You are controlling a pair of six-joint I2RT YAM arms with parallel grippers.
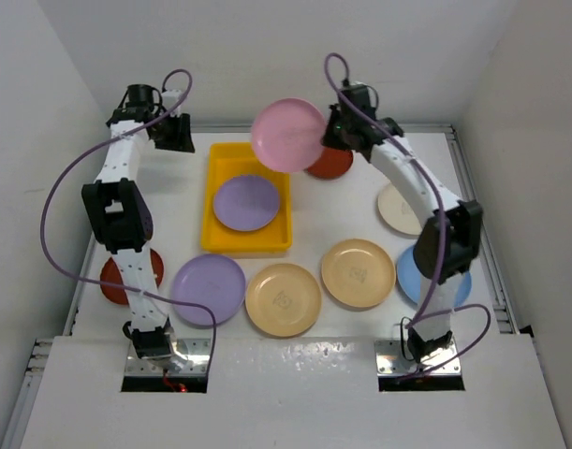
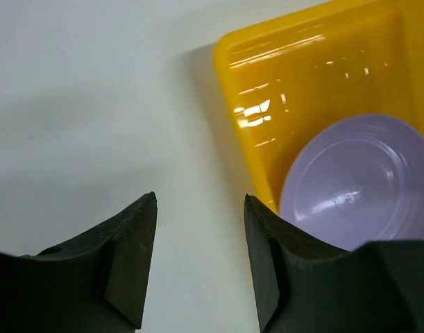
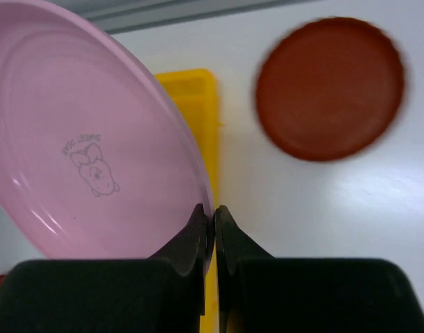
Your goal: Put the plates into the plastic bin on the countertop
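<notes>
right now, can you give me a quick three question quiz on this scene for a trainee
1. True or false: the left gripper is open and holds nothing.
2. Which colour of plate is the right gripper shut on? A purple, B pink, C dark red.
3. How many plates lie in the plastic bin?

Key:
1. True. Its jaws stand apart over bare countertop beside the bin.
2. B. It pinches the rim of the pink plate.
3. One, the purple plate.
</notes>
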